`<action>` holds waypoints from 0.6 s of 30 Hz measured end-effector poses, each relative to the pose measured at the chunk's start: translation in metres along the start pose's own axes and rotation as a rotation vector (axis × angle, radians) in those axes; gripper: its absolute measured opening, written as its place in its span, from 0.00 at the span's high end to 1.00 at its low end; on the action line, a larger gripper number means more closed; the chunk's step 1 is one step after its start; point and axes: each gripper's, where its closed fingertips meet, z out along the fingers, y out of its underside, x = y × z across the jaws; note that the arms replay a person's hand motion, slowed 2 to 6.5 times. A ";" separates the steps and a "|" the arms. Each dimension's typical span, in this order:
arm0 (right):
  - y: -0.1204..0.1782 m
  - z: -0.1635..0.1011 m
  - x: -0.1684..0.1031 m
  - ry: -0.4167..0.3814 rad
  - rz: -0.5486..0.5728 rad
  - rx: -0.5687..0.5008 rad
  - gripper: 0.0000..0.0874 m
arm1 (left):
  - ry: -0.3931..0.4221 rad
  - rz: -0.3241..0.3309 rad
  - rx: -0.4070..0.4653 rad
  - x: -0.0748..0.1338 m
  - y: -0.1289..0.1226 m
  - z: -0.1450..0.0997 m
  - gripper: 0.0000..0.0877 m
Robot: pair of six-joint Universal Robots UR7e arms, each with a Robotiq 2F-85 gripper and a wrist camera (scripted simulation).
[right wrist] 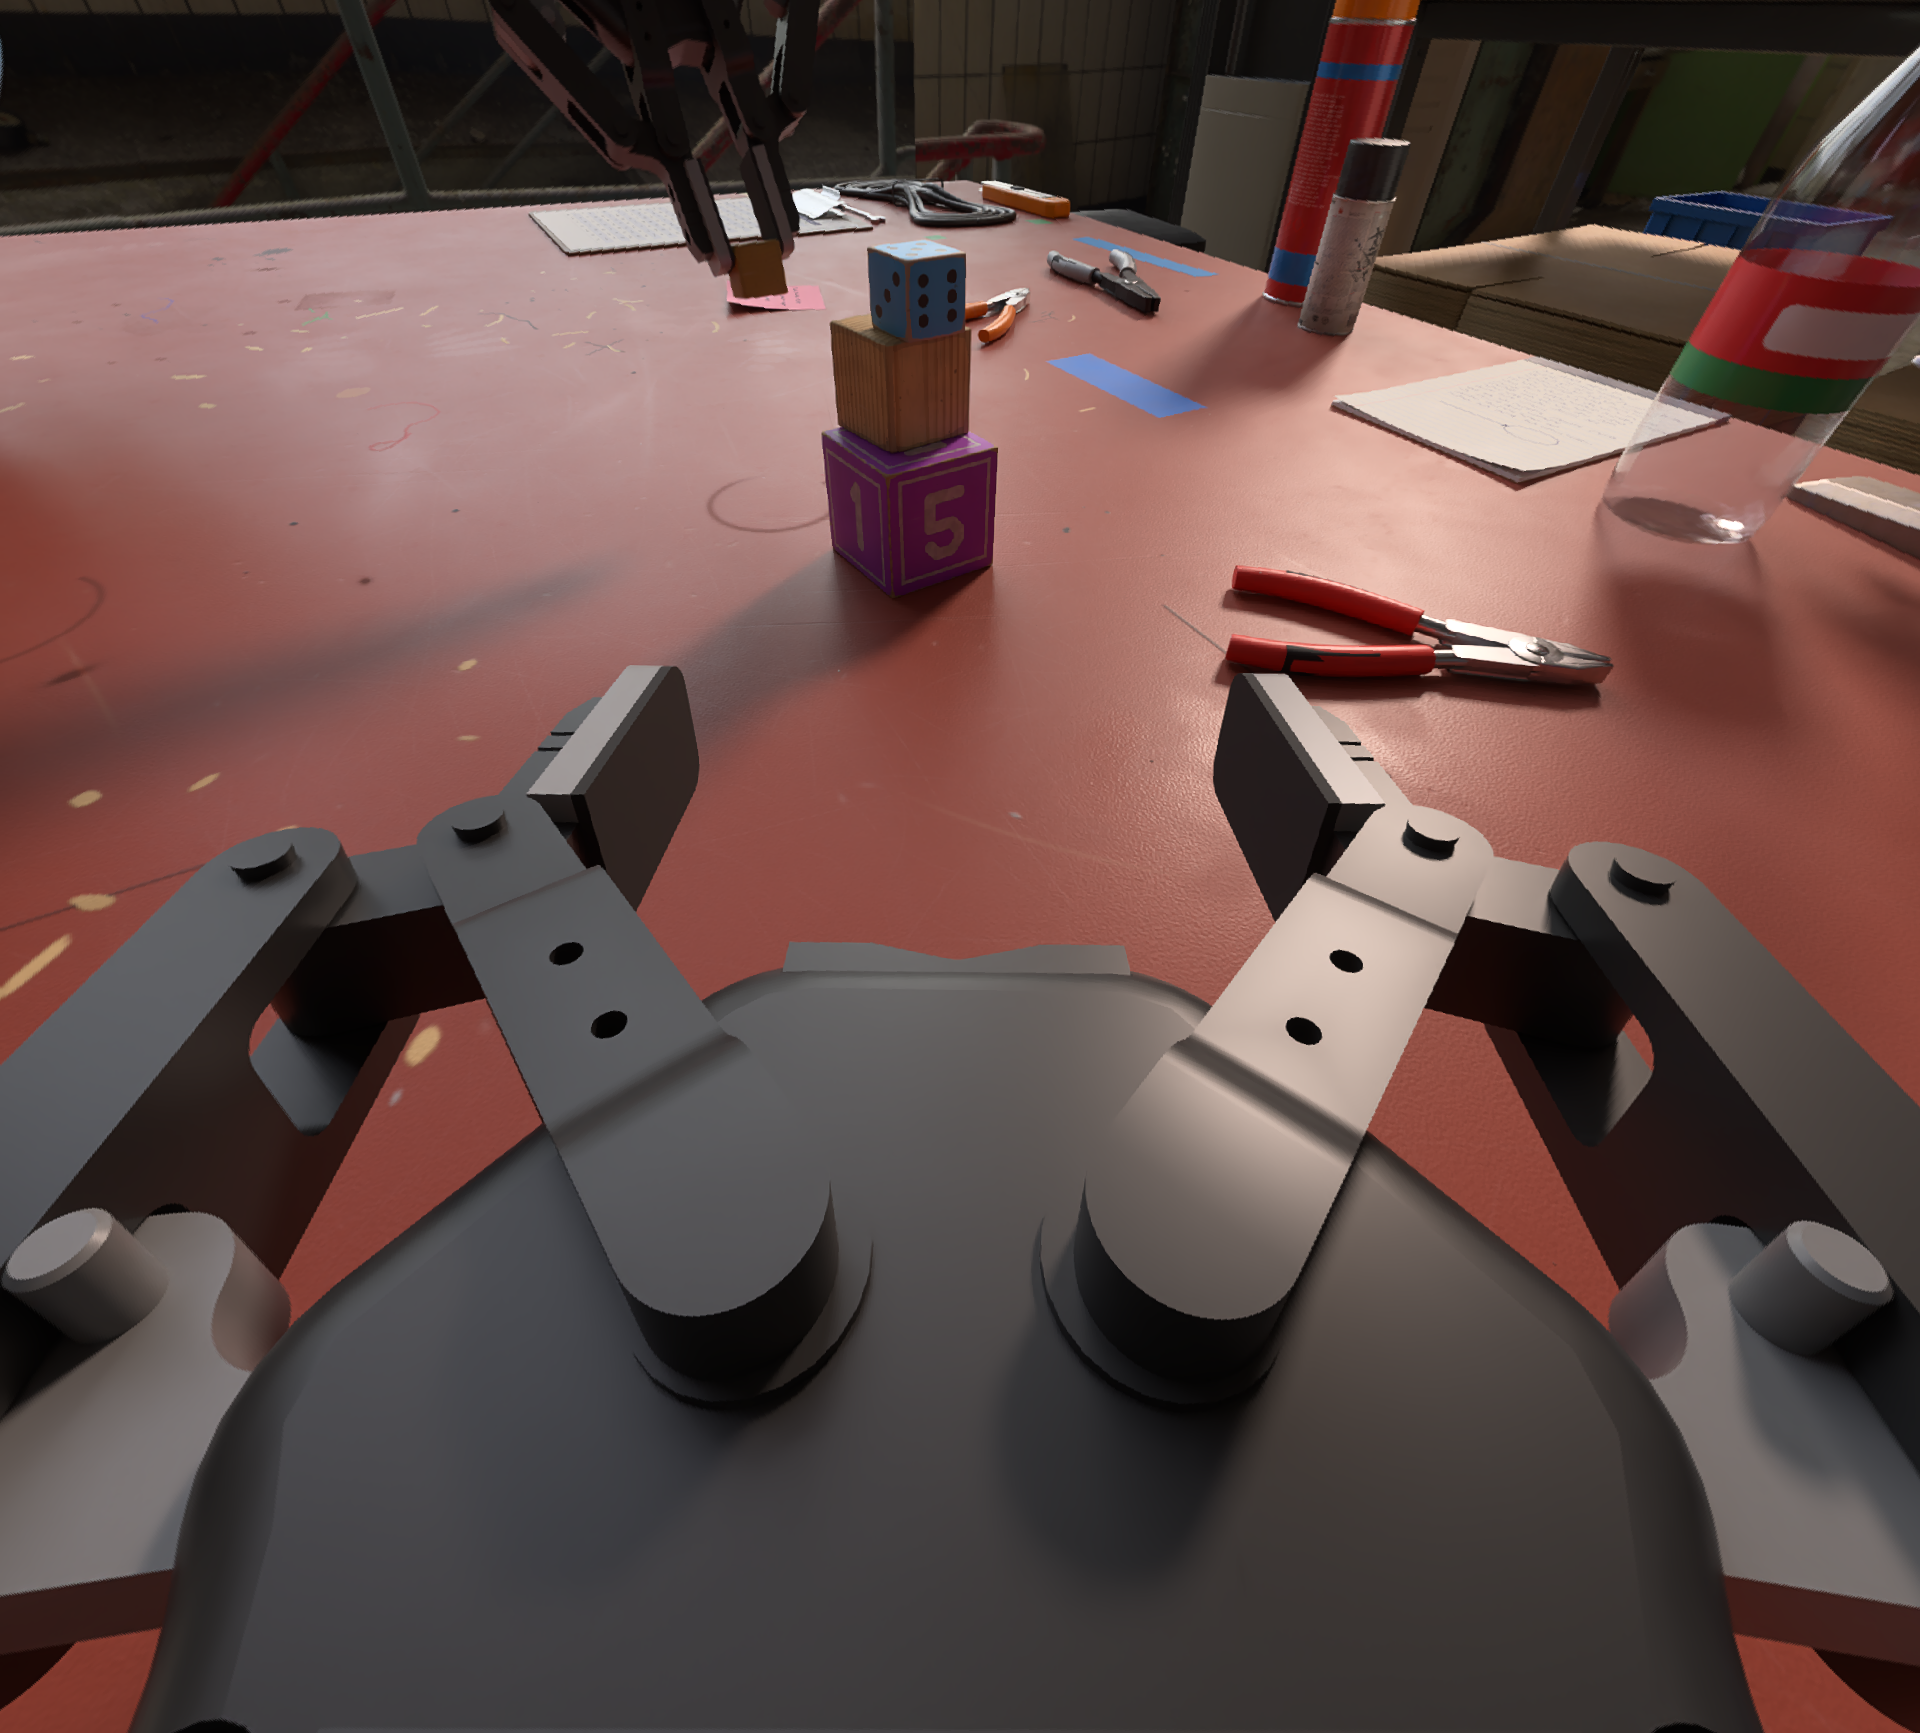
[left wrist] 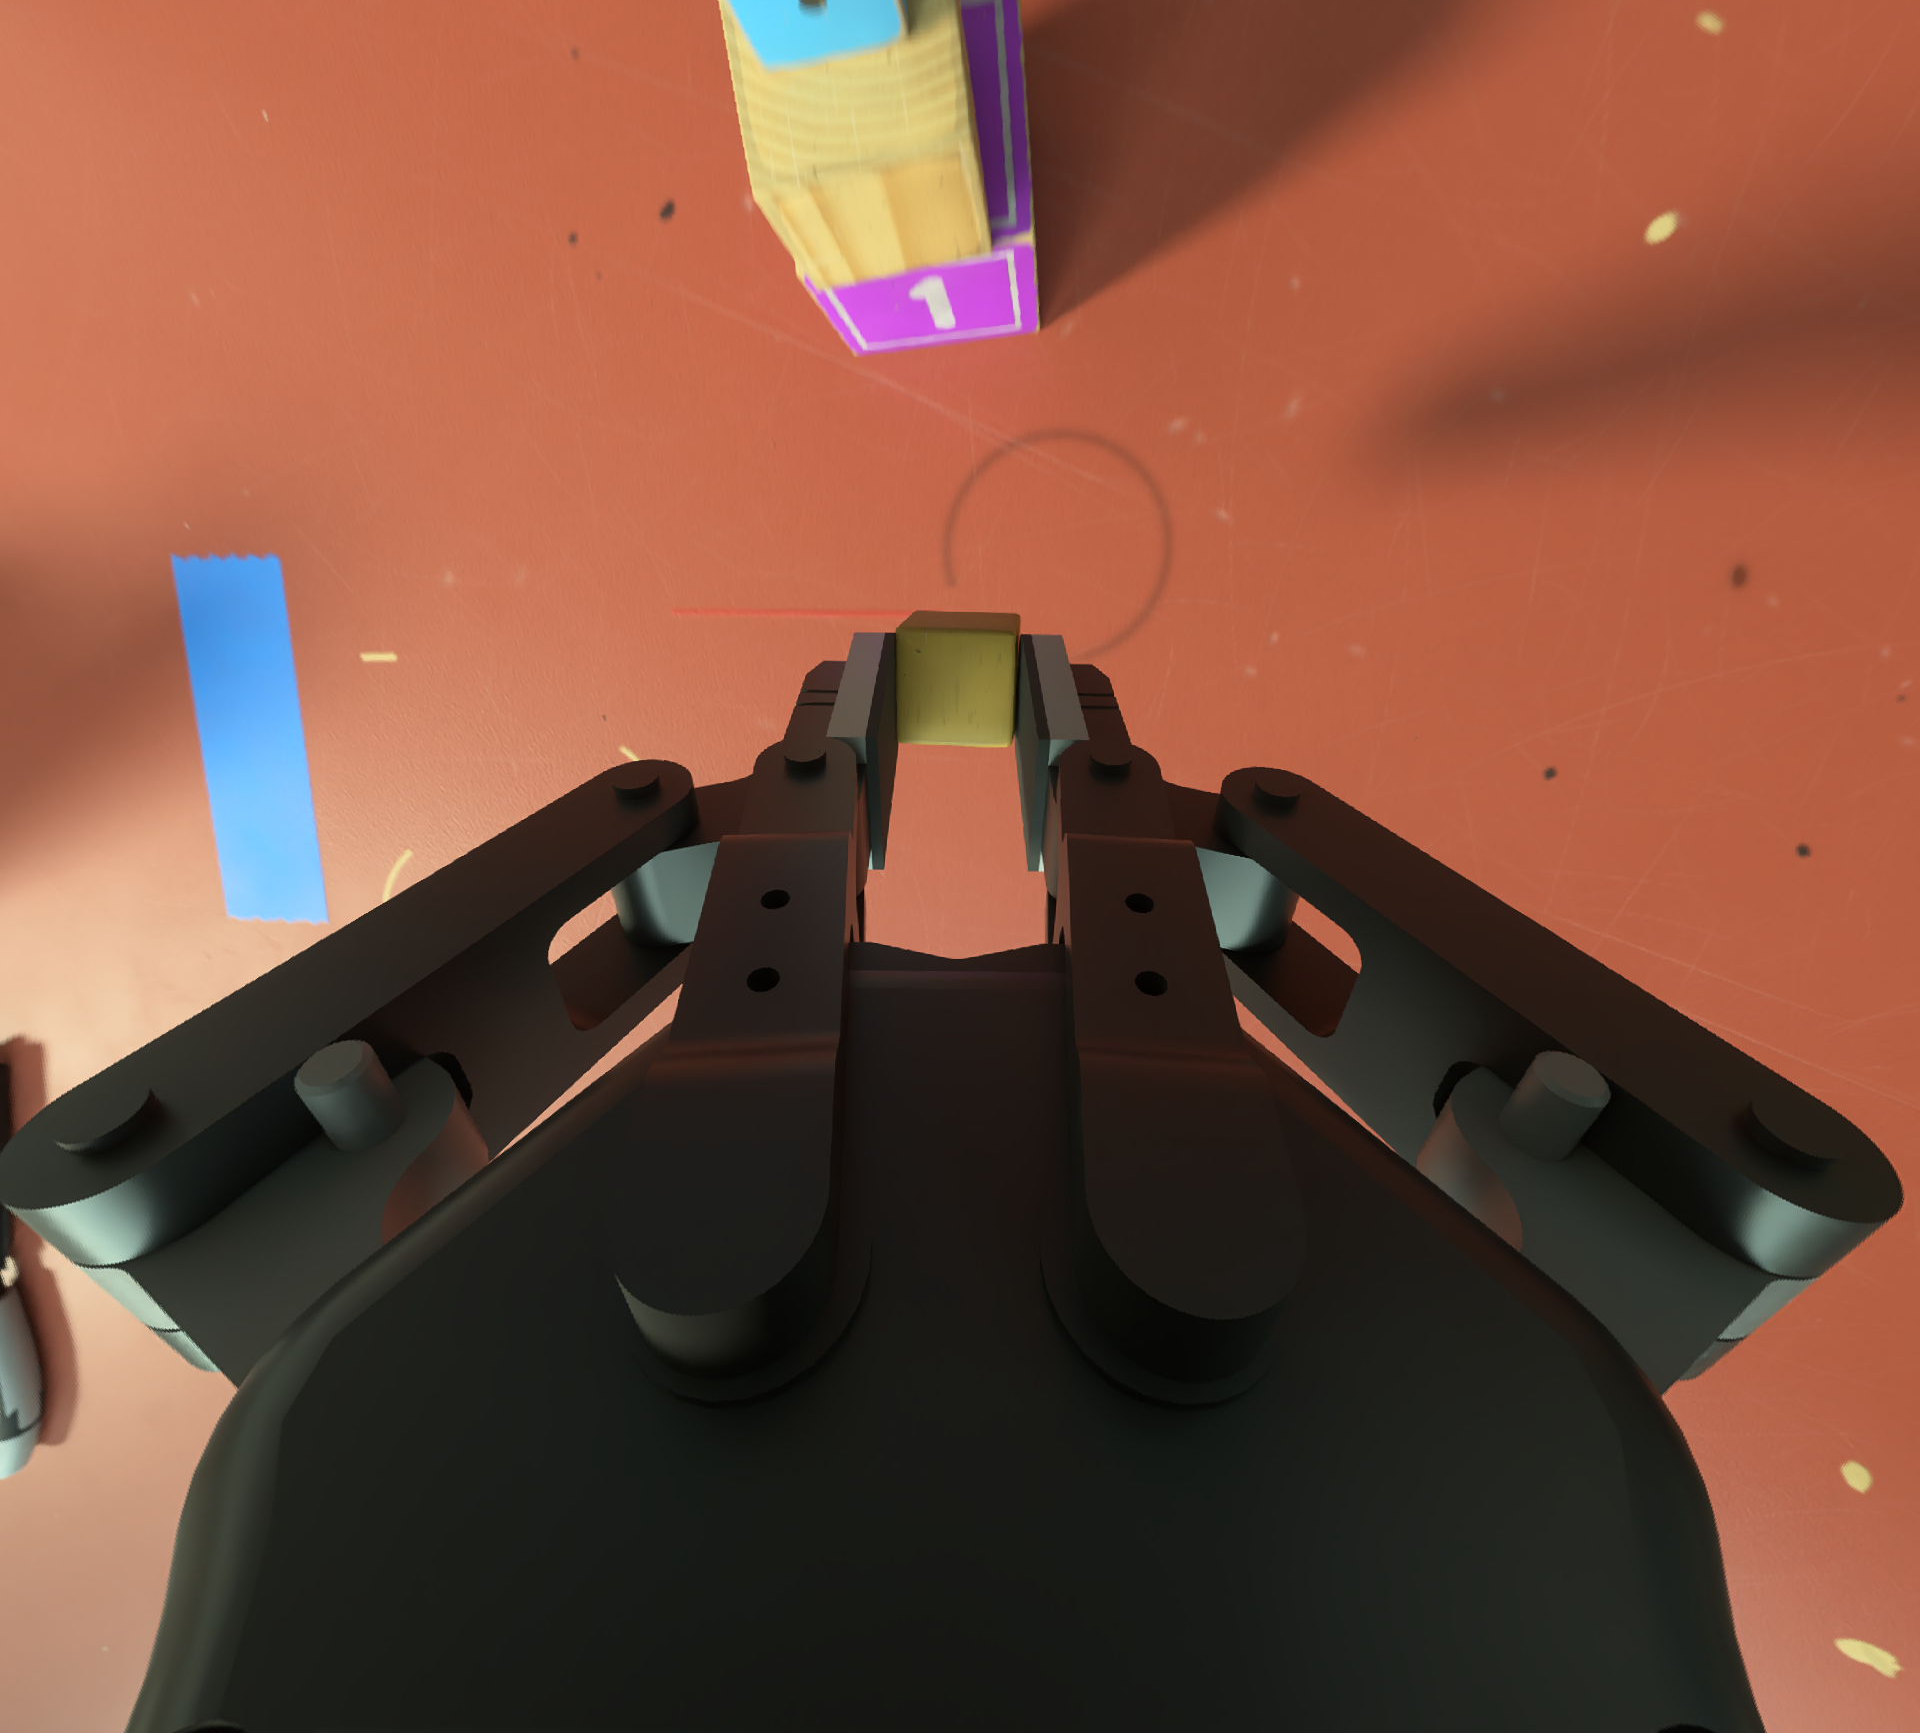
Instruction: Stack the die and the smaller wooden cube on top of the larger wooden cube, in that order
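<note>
The smaller wooden cube (left wrist: 956, 681) is clamped between the left gripper (left wrist: 956, 696) fingers, held above the table (right wrist: 520, 644) toward its far edge. Mid-table, the die (right wrist: 918, 288) sits on the larger wooden cube (right wrist: 902, 382), itself atop a purple numbered block (right wrist: 910, 511). Only the right wrist view shows the red pliers (right wrist: 1413, 629) in full and the right gripper (right wrist: 956, 769), spread wide and empty.

Red matt table top (right wrist: 1039, 748): scuffed, paint-flecked. Larger pale wooden cube (right wrist: 902, 382): visible grain, unvarnished. Small yellowish wooden cube (left wrist: 956, 677): smooth, matt. Blue painted die (right wrist: 918, 289): worn edges. Purple painted block (right wrist: 910, 511): satin. Clear glass bottle (right wrist: 1766, 395): glossy. Red-handled pliers (right wrist: 1423, 634): shiny metal jaws, plastic-looking grips.
</note>
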 end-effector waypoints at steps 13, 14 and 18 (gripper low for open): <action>-0.001 -0.001 0.000 -0.001 -0.002 0.004 0.02 | 0.029 0.096 0.041 -0.006 -0.074 -0.020 0.76; -0.001 -0.001 0.000 -0.001 -0.002 0.005 0.02 | 0.027 0.102 0.038 -0.008 -0.078 -0.021 0.77; -0.001 -0.001 0.000 -0.001 -0.002 0.008 0.02 | 0.029 0.123 0.019 -0.013 -0.093 -0.022 0.76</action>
